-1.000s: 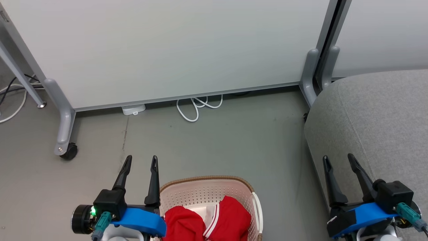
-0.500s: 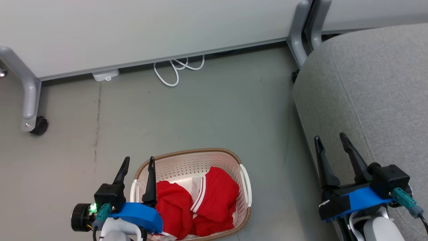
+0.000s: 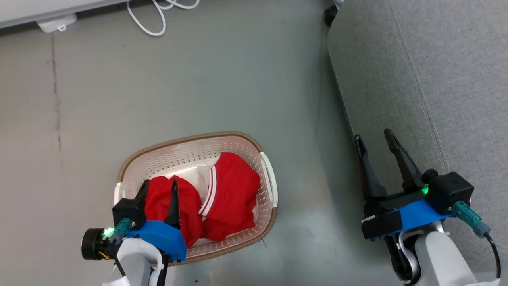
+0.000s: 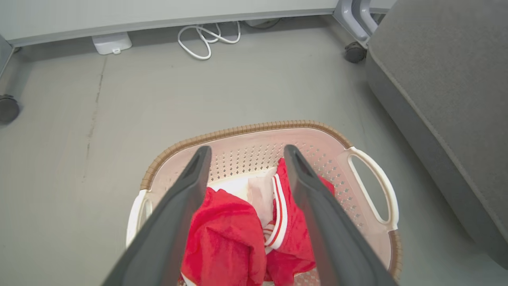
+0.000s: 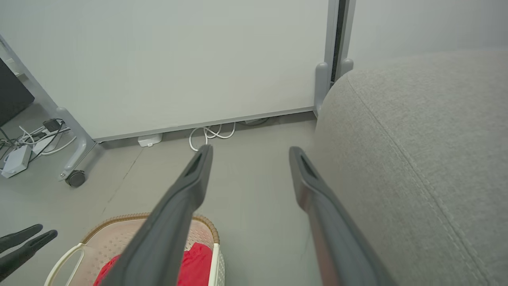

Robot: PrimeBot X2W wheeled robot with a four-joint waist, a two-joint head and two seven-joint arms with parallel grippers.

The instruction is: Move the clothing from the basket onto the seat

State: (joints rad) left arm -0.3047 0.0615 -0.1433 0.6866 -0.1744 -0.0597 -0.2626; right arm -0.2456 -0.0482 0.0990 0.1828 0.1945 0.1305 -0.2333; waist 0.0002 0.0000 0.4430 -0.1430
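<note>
The basket (image 3: 186, 138), cream with a brown rim, stands on the grey floor. In it lies the clothing: a plain red garment (image 3: 189, 210) on the left and a red one with white stripes (image 3: 232, 194) on the right. My left gripper (image 3: 160, 182) hangs open above the basket's left part, over the plain garment (image 4: 226, 238), holding nothing. Beside it lies the striped garment (image 4: 295, 234). My right gripper (image 3: 373, 135) is open and empty at the edge of the light grey seat (image 3: 436, 79), which stands to the right of the basket (image 5: 115, 222).
A white cable (image 3: 147, 20) and a small white box (image 3: 55, 22) lie on the floor at the far side. A pale partition panel (image 5: 198, 59) on castors (image 5: 75, 178) stands behind, with more cables (image 5: 31, 139) at its left end.
The head camera has tipped down, so the whole basket shows and the partition has slid out of the top. The left gripper now lies over the basket instead of beside it. Both grippers stay open.
</note>
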